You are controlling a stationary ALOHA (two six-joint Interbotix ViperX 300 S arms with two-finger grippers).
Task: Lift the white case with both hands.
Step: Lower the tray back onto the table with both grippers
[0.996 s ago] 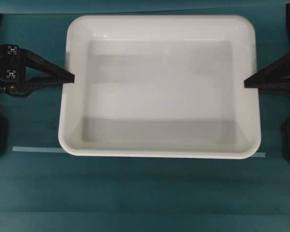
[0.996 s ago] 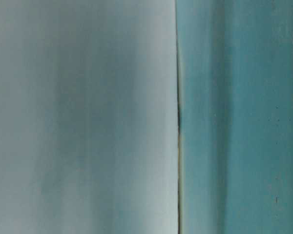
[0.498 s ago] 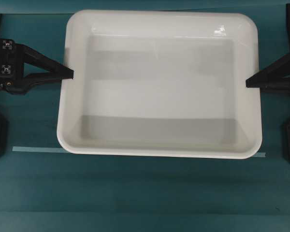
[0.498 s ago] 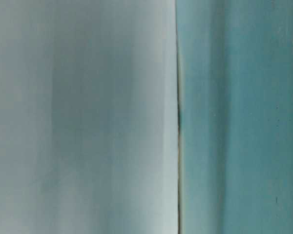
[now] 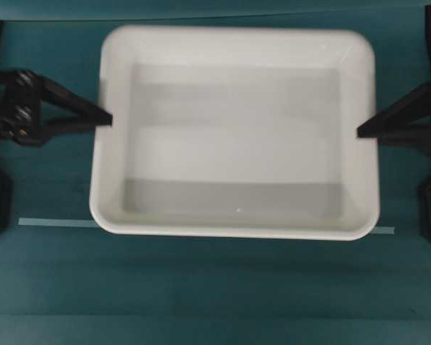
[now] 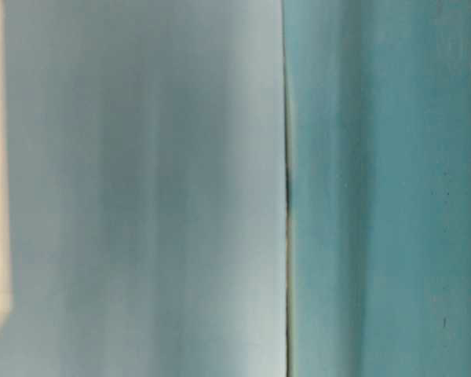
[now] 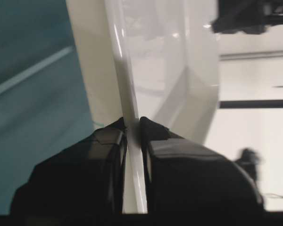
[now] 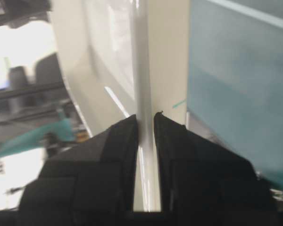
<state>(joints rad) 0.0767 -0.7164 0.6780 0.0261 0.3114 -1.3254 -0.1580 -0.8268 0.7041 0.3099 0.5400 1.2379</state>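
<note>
Where claws [image 5: 109, 118] pinch, case [image 5: 237, 136] between.

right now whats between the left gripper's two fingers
The rolled rim of the white case runs between the left gripper's fingers, pinched by both; the left wrist view shows it.

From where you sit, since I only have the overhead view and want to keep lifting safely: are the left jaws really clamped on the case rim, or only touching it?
Observer: Clamped. In the left wrist view the left gripper has the rim of the white case pinched between both fingers.
Operator: And the right side?
Observer: The same. The right gripper is closed on the rim, one finger on each side.
Operator: Does table level show clearance?
Observer: No, it shows only an edge of the case, at the left.
</note>
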